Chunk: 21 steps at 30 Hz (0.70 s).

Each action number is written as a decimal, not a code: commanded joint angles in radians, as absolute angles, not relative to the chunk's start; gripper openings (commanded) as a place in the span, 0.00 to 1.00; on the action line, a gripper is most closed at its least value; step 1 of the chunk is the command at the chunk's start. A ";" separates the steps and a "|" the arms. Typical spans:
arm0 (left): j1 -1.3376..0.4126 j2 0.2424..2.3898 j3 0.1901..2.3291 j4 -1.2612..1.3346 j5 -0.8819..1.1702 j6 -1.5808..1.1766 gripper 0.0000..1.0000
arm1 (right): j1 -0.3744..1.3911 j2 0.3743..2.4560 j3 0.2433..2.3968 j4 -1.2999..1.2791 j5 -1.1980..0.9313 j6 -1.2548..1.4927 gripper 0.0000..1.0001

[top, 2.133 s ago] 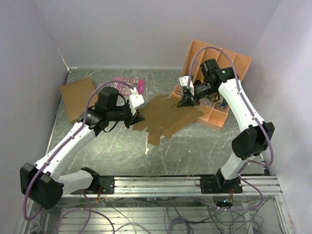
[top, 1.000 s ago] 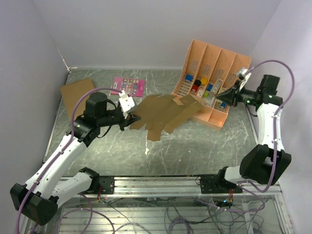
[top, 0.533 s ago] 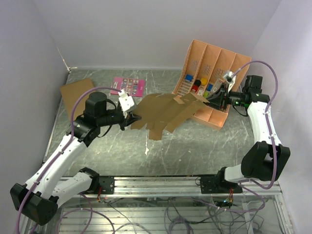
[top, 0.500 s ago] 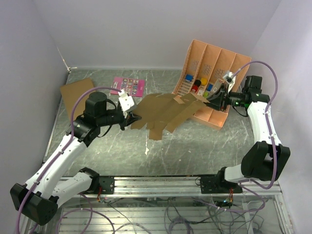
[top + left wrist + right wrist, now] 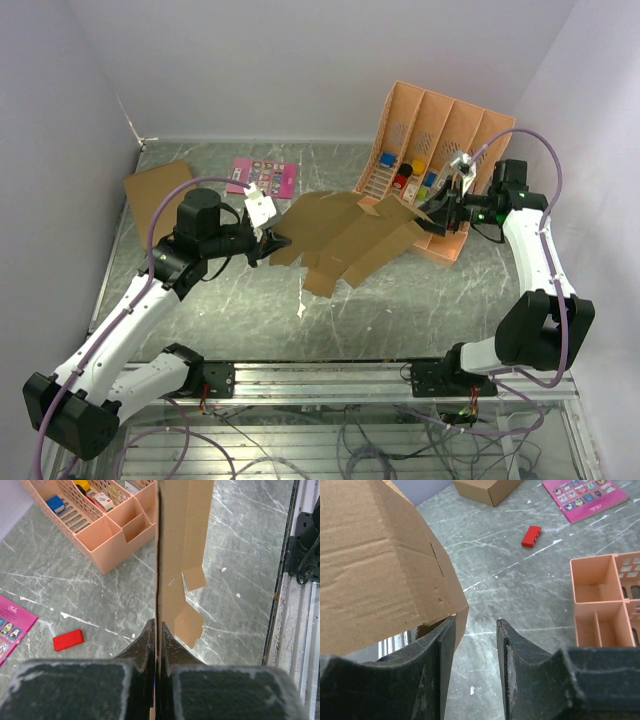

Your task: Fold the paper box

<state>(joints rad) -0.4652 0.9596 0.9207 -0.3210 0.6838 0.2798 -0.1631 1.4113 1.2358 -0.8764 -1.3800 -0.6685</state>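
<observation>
Paper box [image 5: 345,235]: judged thin, light, floppy; best held at panel edges. Left claw [image 5: 274,240] clamped on its 9 o'clock edge. Right claw [image 5: 434,222] apart beside its 3 o'clock corner.

No writing can be read. A pink sheet [image 5: 265,175] carries rows of small coloured pictures and a few curly marks near its edge, too small and blurred to make out. Any print on the small packs in the peach organiser [image 5: 470,125] is unreadable.
</observation>
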 commanded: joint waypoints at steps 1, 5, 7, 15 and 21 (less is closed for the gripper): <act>-0.454 0.964 0.927 -0.285 0.708 0.278 0.07 | -0.159 1.434 1.265 -1.005 -1.370 -0.749 0.39; -0.454 0.966 0.932 -0.296 0.695 0.287 0.07 | -0.172 1.452 1.299 -1.103 -1.352 -0.799 0.39; -0.454 0.963 0.931 -0.298 0.692 0.290 0.07 | -0.186 1.446 1.300 -1.103 -1.340 -0.794 0.40; -0.454 0.962 0.931 -0.303 0.696 0.301 0.07 | -0.192 1.414 1.289 -1.045 -1.318 -0.724 0.40; -0.453 0.964 0.938 -0.314 0.689 0.309 0.07 | -0.192 1.418 1.340 -1.085 -1.309 -0.727 0.40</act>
